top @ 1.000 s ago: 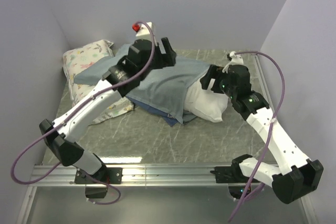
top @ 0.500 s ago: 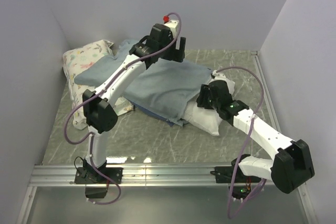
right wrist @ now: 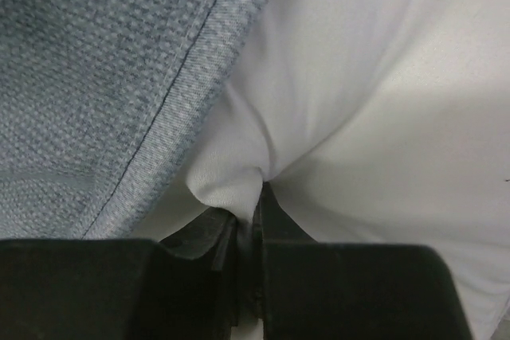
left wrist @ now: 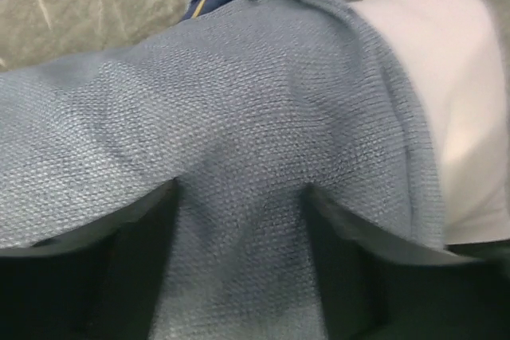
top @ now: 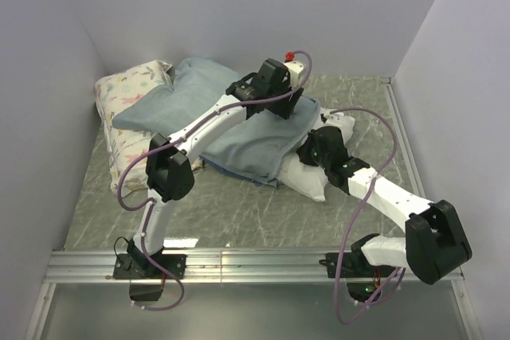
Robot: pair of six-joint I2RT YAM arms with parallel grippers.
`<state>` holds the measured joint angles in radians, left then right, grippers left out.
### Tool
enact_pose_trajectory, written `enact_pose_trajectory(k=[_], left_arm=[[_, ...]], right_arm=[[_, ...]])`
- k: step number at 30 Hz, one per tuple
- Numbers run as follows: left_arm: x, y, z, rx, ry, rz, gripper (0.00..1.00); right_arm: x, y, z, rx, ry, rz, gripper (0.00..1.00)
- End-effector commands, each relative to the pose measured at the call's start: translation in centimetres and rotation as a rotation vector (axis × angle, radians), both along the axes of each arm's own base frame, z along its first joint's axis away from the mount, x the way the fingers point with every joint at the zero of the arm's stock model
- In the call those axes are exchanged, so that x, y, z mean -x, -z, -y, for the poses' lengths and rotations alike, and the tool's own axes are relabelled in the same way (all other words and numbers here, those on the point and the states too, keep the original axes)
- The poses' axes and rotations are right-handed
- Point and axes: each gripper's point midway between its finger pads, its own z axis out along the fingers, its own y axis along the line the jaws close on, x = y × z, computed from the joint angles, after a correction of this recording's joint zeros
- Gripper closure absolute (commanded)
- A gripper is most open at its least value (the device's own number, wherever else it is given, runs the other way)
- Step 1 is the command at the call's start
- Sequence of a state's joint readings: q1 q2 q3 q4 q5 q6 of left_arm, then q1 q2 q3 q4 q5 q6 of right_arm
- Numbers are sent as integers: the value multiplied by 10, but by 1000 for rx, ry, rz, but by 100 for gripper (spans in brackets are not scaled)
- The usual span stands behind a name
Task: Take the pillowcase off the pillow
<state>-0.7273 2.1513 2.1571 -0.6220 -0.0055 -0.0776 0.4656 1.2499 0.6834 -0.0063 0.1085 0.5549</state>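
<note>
Right pincer (right wrist: 249, 228): jaws closed, a small pleat of white cover pinched between them. It grips the pillow (right wrist: 382, 117) itself, just beside the stitched hem of the pillowcase (right wrist: 96, 69).

Left pincer (left wrist: 239, 276): jaws stand apart, sunk in a swell of blue-grey cloth that fills the gap. Cannot tell whether they clamp it or only press on it.

Position: the pillow lies on the worktop (top: 239, 212), right of centre. Its right end is bare and the rest is under the pillowcase. The pillowcase lies pale side up. A sliver of navy shows at the fold in the left wrist view and at the near edge in the top view. Its left part trails over a floral pillow (top: 131, 85) in the far left corner.

Handling (judgement):
- Pillowcase: light, limp woven cloth. It will bunch and stretch before it slides, and it looks coarse enough to drag on the pillow.
- Pillow: plump and compressible, with a smooth, thin cover. A shallow pinch of that skin could slip or pull the filling out of shape.

Where to hold (judgement): pillowcase on a gathered fold well back from the open hem, pulled leftward. Pillow at its bare end, with a deeper bite than the present pleat.
</note>
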Motion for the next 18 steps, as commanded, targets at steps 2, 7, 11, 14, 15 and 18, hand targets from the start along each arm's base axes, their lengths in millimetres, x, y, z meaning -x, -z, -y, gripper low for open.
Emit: enact_pose_trajectory(k=[2,7,11,14,15,18], left_arm=[[-21,2,-20,-92,-81,70,55],[-65,-26,-73,-151,-368,189,97],[-99,-69,-134,-103,-589,274,100],[-116,-97,-186,-50,-752,320,100],[-122,-112,-208,-10,-800,342,100],[-129,-120,-236,63,-860,345,100]], right_arm=[[18,41,18,71,36,-150,100],[7,21,38,52,88,-121,100],[-2,5,70,8,153,-100,100],[-6,-12,103,9,240,-66,100],[-6,-20,111,13,261,-45,100],[-5,-34,142,8,340,-16,100]])
